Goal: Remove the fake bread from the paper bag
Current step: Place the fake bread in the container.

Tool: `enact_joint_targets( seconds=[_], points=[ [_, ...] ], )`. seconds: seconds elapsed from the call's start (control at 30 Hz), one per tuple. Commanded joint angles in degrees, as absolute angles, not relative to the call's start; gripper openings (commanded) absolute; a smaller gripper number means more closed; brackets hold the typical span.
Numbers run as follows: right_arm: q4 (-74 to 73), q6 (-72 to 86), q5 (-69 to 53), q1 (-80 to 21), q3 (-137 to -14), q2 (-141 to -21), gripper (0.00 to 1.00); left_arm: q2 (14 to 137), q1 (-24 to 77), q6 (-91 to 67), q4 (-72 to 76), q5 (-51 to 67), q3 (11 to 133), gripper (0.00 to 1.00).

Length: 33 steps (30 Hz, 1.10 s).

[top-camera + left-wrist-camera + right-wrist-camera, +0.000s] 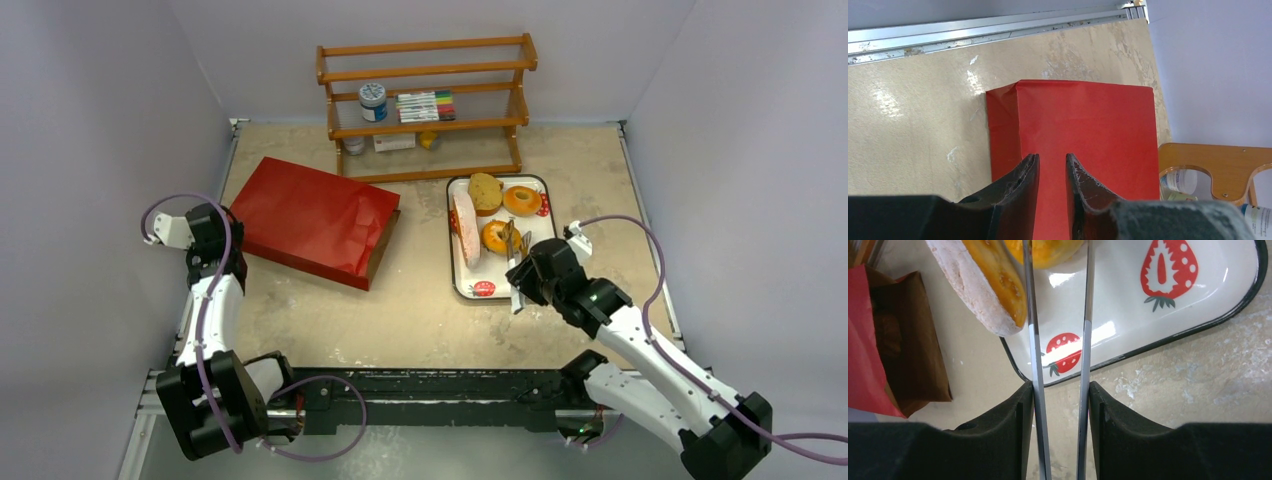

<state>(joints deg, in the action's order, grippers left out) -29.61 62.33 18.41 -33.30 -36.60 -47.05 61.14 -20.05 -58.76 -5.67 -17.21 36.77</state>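
The right gripper [1060, 385] was clamped on a pair of metal tongs [1034, 340]. Their two thin blades ran forward from between its fingers, slightly apart, out over the near corner of the strawberry-printed tray [1128, 295]. Ahead and to the left of that gripper a long pale loaf [978, 285] lay along the tray's edge, its end just beside the left blade. An orange bun [1048, 250] showed farther ahead, behind the blades. Well off to the gripper's left the paper bag [863, 340] lay on its side on the tabletop [1198, 405], its brown mouth turned toward the tray. The inside was too dark to tell what it held.

The left gripper [1050, 157] hung over the bag's other, closed end, its fingers only narrowly parted, with red paper showing in the gap. Whether they touched the bag could not be told.
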Motion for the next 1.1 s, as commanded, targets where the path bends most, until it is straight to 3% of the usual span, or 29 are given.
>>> enact_joint_targets(
  seconds=[0.0,0.6,1.07],
  points=[
    [-30.79,65.00,18.89,-33.05,-36.37,-45.33,0.45,60.01,-19.69,-57.30,-4.79,-18.19,36.99,0.25],
    [-36.36,66.34,24.10,-33.10,-42.26,-42.14,0.46,61.15,-19.69,-57.16,-4.31,-18.11,37.35,0.27],
    [-30.22,52.33,28.02,-33.20,-51.57,-44.73,0.40,62.16,-19.69,-58.65,-5.34,-18.78,37.39,0.33]
  ],
)
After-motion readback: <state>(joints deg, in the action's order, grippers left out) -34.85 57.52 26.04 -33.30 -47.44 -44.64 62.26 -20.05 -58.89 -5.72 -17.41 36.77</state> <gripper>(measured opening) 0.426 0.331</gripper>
